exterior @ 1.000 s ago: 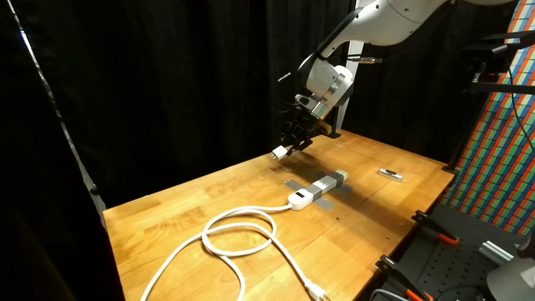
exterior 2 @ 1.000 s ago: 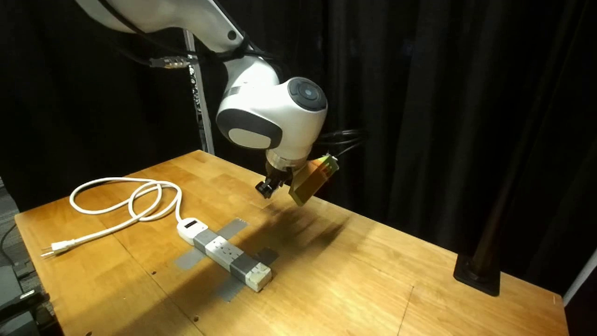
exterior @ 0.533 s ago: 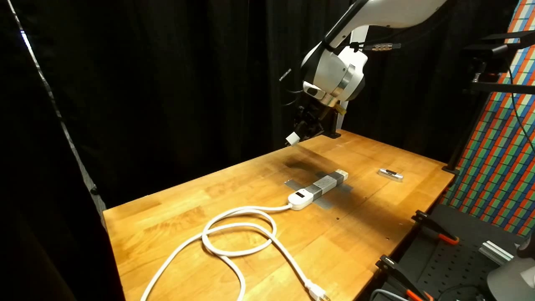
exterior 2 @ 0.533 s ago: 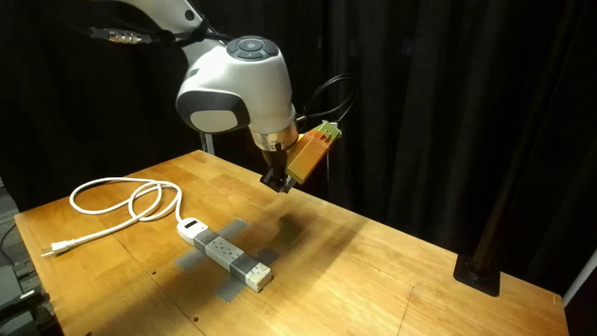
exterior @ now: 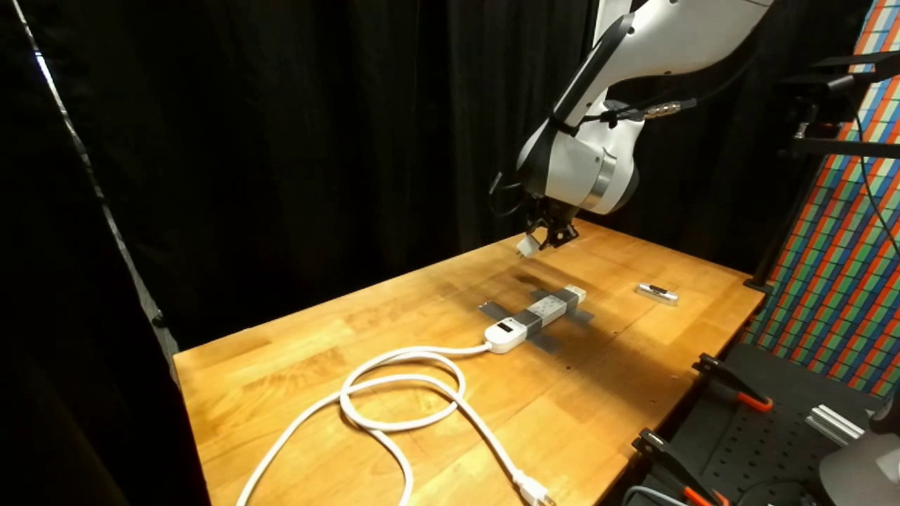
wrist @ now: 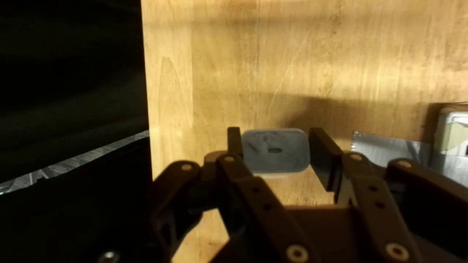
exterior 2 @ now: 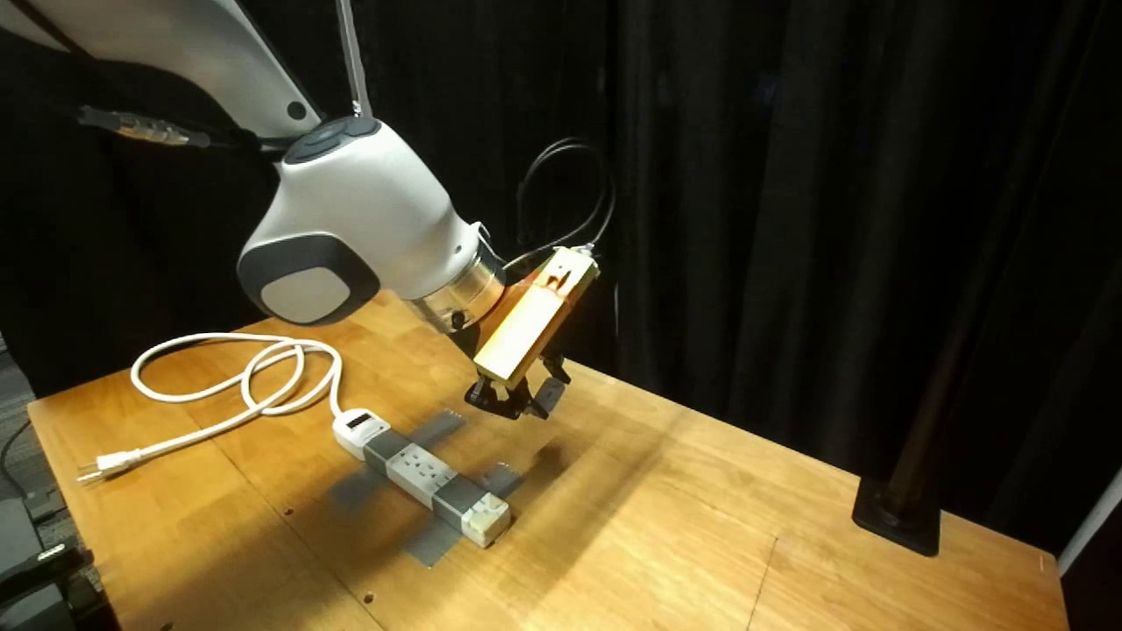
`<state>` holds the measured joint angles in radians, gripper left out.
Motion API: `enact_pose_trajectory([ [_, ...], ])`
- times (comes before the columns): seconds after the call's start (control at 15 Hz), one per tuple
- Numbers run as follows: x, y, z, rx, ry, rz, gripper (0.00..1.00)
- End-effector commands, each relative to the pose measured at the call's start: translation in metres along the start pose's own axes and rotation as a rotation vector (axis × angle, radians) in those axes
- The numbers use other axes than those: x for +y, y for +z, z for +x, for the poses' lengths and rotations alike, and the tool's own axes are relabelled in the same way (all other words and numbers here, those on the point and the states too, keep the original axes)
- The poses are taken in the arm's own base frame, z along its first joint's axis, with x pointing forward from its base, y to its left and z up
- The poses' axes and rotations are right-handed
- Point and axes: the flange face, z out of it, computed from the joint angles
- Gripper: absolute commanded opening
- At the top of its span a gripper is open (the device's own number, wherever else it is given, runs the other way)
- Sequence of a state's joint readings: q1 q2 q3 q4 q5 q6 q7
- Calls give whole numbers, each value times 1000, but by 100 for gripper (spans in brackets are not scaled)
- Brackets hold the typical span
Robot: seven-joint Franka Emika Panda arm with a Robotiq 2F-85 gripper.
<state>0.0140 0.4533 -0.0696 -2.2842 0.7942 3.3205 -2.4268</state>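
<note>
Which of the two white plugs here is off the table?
The boxy plug, gripped in the hand above the table. The cord plug instead lies on the table, at the end of the white cord.

Soft shadows across a bright tabletop, curtains in near-blackness, slight wrist-view blur.

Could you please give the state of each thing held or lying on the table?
White blocky pronged adapter, held aloft between black fingers, unplugged
Long white power strip, taped down, nothing visibly plugged in
Grey tape, stuck across the strip
White round cable, loosely looped
White pronged plug, unplugged, lying on the wooden tabletop
Small silver oblong object, lying flat
</note>
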Motion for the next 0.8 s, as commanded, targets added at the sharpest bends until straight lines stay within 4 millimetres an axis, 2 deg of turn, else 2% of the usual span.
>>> enact_pose_trajectory([
  [0.0,-30,-25,7,-76,30,6,23],
  [0.47,-87,-40,25,-95,89,158,23],
  [0.6,-87,-45,37,-28,99,203,23],
  [0.73,-68,-52,48,38,119,224,23],
])
